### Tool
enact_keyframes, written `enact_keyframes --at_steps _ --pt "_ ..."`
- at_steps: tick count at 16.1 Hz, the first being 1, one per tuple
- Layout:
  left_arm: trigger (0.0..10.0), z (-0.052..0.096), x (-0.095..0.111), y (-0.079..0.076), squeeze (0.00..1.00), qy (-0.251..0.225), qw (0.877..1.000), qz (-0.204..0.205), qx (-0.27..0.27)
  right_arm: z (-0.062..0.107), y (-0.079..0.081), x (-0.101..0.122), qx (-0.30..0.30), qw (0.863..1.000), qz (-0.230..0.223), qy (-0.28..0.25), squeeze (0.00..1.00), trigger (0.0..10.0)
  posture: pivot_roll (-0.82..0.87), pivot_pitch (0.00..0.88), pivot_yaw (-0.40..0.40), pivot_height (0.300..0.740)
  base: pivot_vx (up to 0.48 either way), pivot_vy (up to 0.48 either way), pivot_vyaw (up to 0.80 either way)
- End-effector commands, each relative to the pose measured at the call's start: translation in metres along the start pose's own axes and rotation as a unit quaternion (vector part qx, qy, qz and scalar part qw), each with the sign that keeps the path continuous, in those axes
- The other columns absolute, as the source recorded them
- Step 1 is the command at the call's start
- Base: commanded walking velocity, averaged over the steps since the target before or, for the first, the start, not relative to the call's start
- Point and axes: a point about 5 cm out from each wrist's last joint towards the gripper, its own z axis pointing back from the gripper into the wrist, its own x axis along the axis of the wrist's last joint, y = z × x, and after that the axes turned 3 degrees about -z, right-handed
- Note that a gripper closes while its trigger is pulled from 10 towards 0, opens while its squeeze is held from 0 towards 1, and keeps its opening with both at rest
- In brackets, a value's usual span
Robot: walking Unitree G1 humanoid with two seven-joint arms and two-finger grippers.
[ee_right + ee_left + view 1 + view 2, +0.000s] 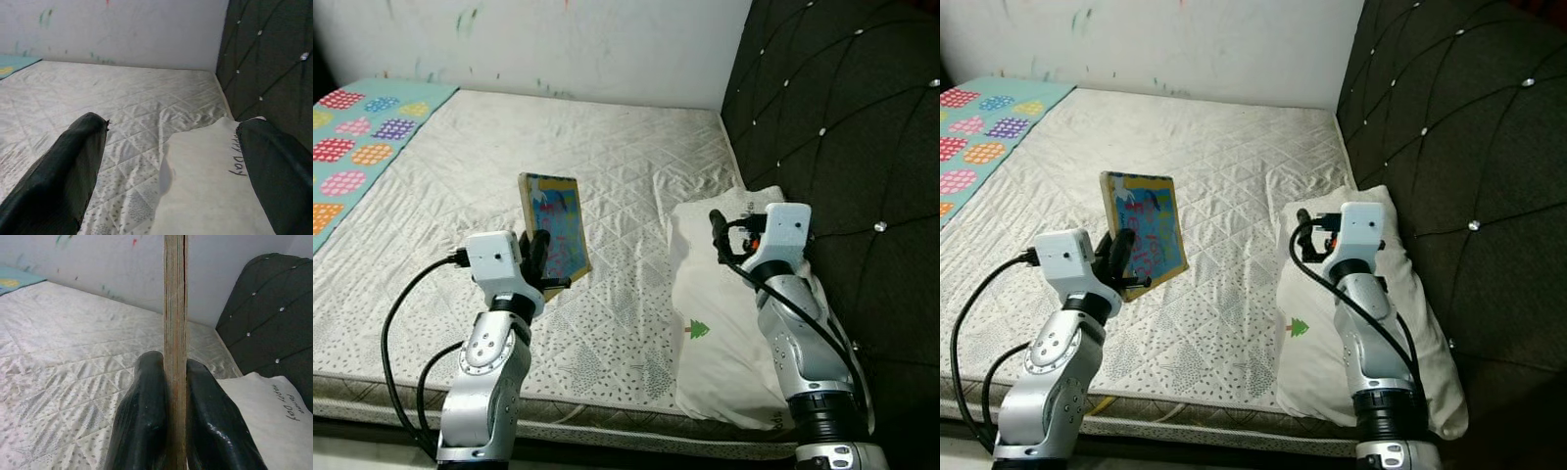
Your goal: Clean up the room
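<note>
Closest to me is the left gripper (pixel 540 257), raised in front of the chest, and I've got its two black fingers (pixel 146 421) pressed together on a thin picture book (pixel 555 230), pinching it near its lower edge so it stands almost upright above the mattress (pixel 636 176), colourful cover facing the pillow side. From the wrist camera I'm looking straight down the book's edge, sandwiched between the pads, one finger on each cover. It reads to me as light and stiff, a board or thin hardback, so it shouldn't sag, but glossy covers can slide, and a hold this low lets the top lever about; I'd keep the squeeze firm and the wrist steady. Over on my other side the right gripper (pixel 1310 233) hangs above the white pillow (pixel 1332 343) by the dark padded headboard (pixel 1469 147), fingers spread wide with nothing between them. The pillow is soft and will bunch; I'd judge a corner or a fold of the edge the best place to take it. A patterned mat (pixel 357 147) lies at the bed's far left.
</note>
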Motion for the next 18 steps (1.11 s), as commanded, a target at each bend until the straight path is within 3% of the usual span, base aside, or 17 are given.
enact_keyframes --at_steps 1,4,6,8,11,14,18 --pt "10.0 -0.002 0.006 0.0 0.0 -0.012 1.0 0.002 0.003 -0.002 0.001 0.0 0.003 1.0 -0.007 0.008 0.0 10.0 0.02 0.022 -0.045 0.74 0.0 0.0 -0.58" --pt "10.0 -0.002 0.007 -0.001 0.0 -0.012 1.0 0.003 0.004 -0.003 0.002 0.001 0.005 1.0 -0.004 0.005 0.0 10.0 0.02 0.019 -0.048 0.74 0.0 0.0 -0.73" --pt "10.0 -0.001 0.006 -0.002 0.0 -0.008 1.0 0.014 -0.001 -0.003 0.002 0.001 0.007 1.0 -0.002 0.006 0.0 10.0 0.02 0.016 -0.048 0.74 0.0 0.0 0.0" --pt "10.0 0.002 0.002 0.0 0.0 0.005 0.999 0.049 0.003 -0.002 0.002 0.001 0.009 1.0 0.0 0.006 0.0 10.0 0.02 0.014 -0.046 0.74 0.0 0.0 0.0" --pt "10.0 0.005 -0.017 -0.001 0.0 0.074 0.994 0.081 0.004 -0.001 0.0 -0.001 0.01 1.0 0.007 0.01 0.0 10.0 0.02 0.02 -0.05 0.74 0.0 0.0 0.0" --pt "10.0 0.012 -0.021 -0.006 0.0 0.098 0.99 0.101 -0.017 0.001 0.0 -0.002 0.013 1.0 0.007 0.015 0.0 10.0 0.02 0.054 -0.055 0.74 0.0 0.0 0.0" --pt "10.0 0.022 -0.023 0.007 0.0 0.12 0.987 0.11 -0.003 0.007 0.002 -0.008 0.022 0.999 0.006 0.029 0.0 10.0 0.01 0.095 -0.062 0.74 0.0 0.0 0.0"
